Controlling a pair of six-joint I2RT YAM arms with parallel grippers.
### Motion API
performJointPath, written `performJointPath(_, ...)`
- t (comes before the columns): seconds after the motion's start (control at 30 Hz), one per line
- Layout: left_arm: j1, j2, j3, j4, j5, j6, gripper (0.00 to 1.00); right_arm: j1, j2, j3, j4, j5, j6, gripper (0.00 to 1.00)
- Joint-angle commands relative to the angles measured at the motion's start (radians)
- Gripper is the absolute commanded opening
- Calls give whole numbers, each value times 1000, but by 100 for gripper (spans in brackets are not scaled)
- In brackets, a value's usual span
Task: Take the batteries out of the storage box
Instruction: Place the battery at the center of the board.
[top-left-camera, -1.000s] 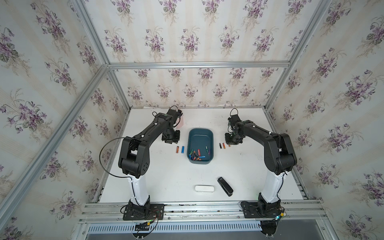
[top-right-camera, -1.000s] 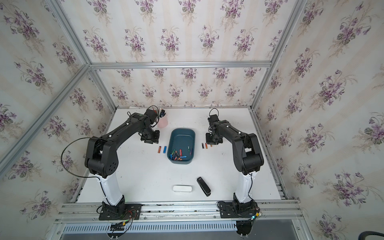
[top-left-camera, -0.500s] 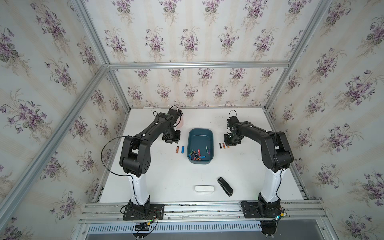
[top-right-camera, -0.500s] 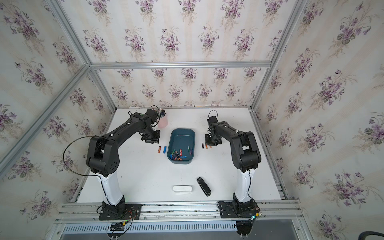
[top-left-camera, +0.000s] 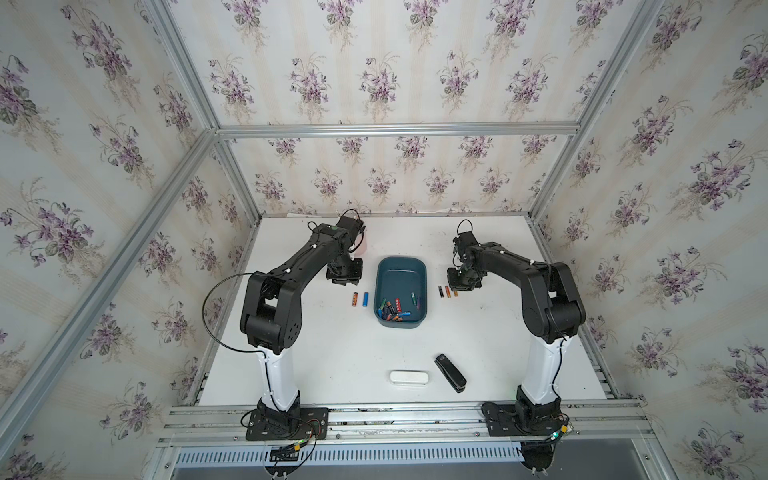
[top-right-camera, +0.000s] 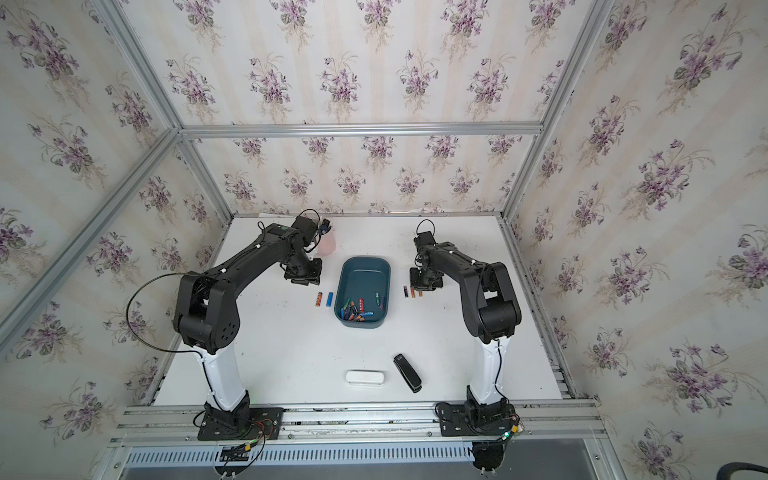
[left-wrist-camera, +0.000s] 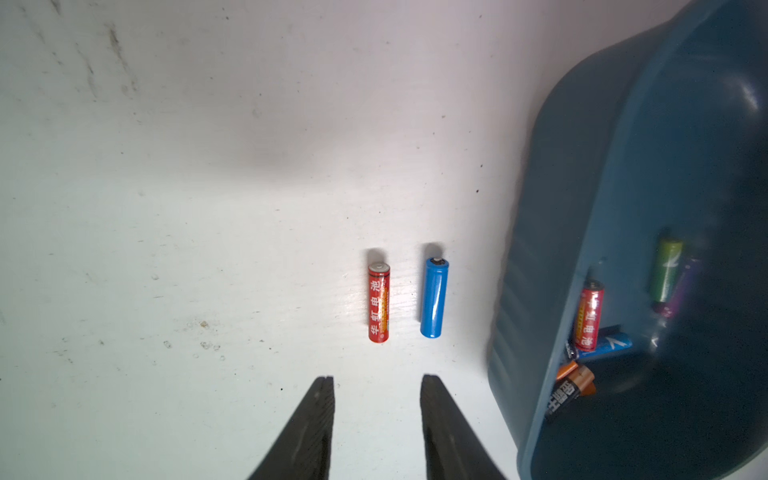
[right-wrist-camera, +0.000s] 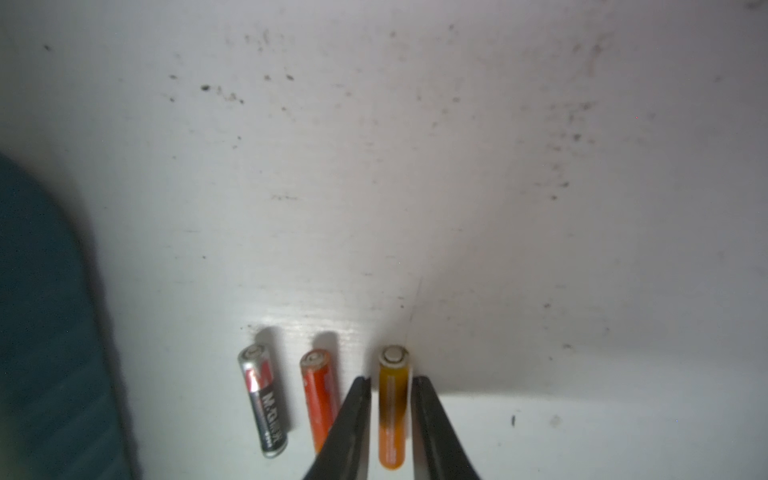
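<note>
My right claw (right-wrist-camera: 390, 380) straddles a yellow battery (right-wrist-camera: 391, 419) that lies on the table (right-wrist-camera: 498, 208), low centre in the right wrist view. Its fingers stand a hair clear on each side. My left claw (left-wrist-camera: 376, 380) is apart and empty, below the red cell (left-wrist-camera: 378, 302) and blue cell (left-wrist-camera: 434, 297). The box (top-left-camera: 401, 274) sits mid-frame in both top views, with most batteries (top-left-camera: 392, 311) heaped at its lower end. My worry is that a skewed lift drags a finger along the yellow battery and rolls it into the orange cell (right-wrist-camera: 320, 399).

Dark teal storage box (top-left-camera: 402, 272). Left of it, red battery (left-wrist-camera: 378, 302) and blue battery (left-wrist-camera: 434, 297). Right: black-and-silver battery (right-wrist-camera: 264, 405), orange battery (right-wrist-camera: 319, 399), yellow-orange battery (right-wrist-camera: 392, 409). Purple-flowered cream wallpaper (top-left-camera: 374, 79); white table (top-left-camera: 353, 345).
</note>
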Motion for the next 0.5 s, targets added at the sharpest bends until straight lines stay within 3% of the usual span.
performJointPath(0.0,-7,-3,26,-33,-13,-3,41,1,-9,21,-17,3,-3,24)
performJointPath(0.23,-55,-7,108,-96,-50,-5,42,5,-75,58,-35,11,28,26)
performJointPath(0.47,-190,19,227,-163,-118,-36,43,7,-132,81,-60,6,44,26)
